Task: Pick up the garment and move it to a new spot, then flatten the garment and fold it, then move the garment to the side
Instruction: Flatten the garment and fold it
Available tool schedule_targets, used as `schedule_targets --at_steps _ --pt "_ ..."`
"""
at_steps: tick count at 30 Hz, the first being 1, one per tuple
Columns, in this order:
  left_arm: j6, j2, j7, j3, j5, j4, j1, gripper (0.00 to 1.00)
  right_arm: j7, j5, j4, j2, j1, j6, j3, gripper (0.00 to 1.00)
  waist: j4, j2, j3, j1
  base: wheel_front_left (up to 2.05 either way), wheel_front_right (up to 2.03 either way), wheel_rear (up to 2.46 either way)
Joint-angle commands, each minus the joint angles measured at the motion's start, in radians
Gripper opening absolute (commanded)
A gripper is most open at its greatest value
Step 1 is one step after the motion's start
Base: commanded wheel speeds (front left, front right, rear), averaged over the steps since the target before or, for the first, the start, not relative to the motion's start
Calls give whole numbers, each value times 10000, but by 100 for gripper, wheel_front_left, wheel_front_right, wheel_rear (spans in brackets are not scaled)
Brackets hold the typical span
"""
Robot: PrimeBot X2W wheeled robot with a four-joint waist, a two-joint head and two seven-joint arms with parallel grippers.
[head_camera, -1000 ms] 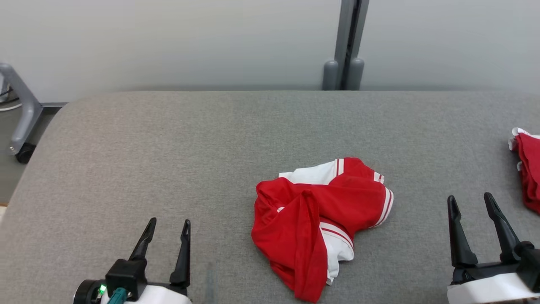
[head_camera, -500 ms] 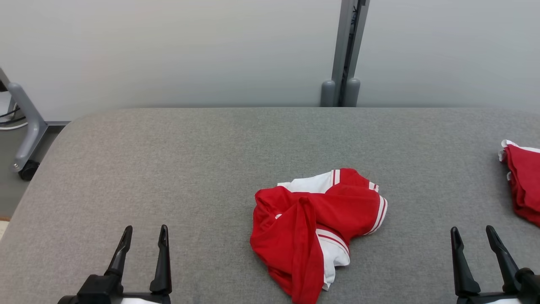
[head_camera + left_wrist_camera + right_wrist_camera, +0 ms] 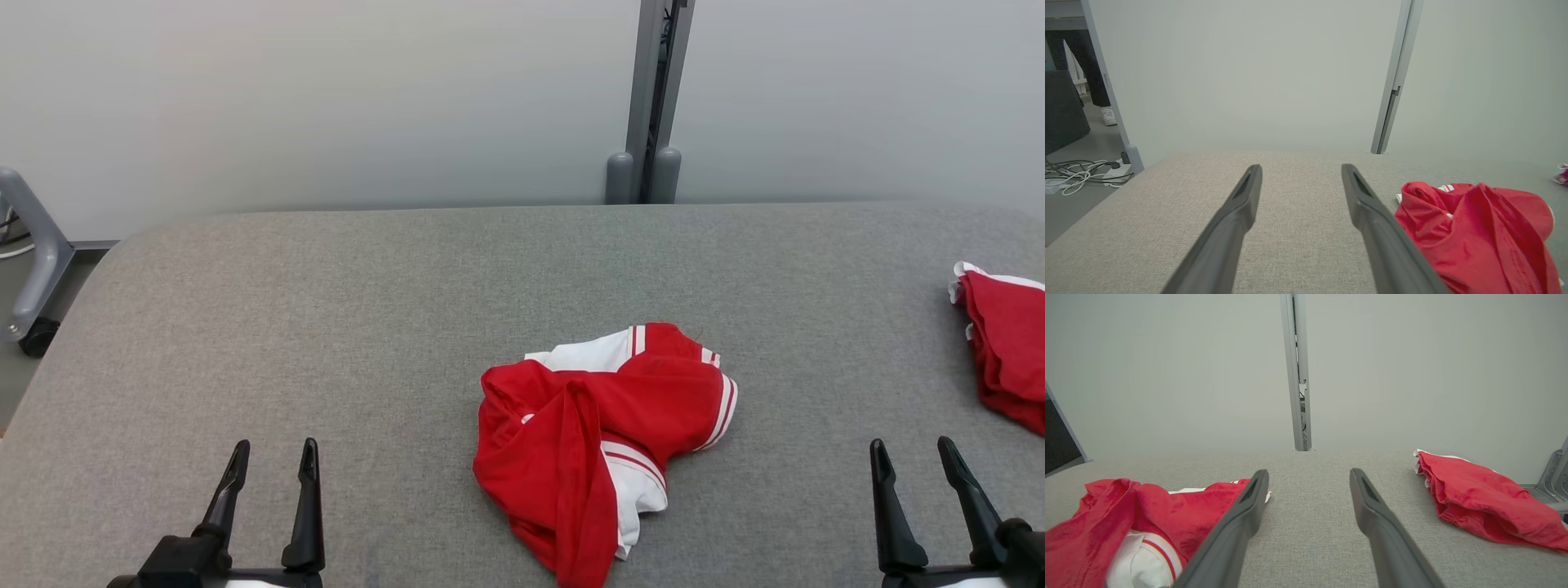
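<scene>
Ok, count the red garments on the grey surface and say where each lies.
2. The crumpled red-and-white garment lies near the middle of the grey surface. The second red garment lies at its right side, cut by the head view's edge; more could lie beyond.

Grey padded table underneath everything. Metal post at 12 o'clock against a pale wall, grey frame leg on a black wheel at 9, and a second red cloth by the 3 o'clock edge. In the left wrist view, around 10: floor cables, somebody's dark trouser leg and white shoe.
</scene>
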Motion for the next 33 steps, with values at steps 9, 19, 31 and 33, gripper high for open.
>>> schedule_targets --at_steps 9,19,31,33 --pt "-332 -179 -40 220 343 28 -8 100 -47 74 52 -52 -174 -1 89 100 -95 -1 102 0 0 0 0" --pt "-1636 -380 1318 -2888 -512 635 -793 100 -48 114 94 -50 -446 -1 390 100 -854 -1 362 0 0 0 0" --pt "-1508 -410 2845 -3783 -2157 2533 -1857 100 -48 436 244 -52 -556 -1 427 100 -1885 -1 681 0 0 0 0" --pt "-1451 -408 2807 -3827 -2442 2847 -1884 100 -48 464 271 -50 -622 -1 412 100 -1966 -1 682 0 0 0 0"
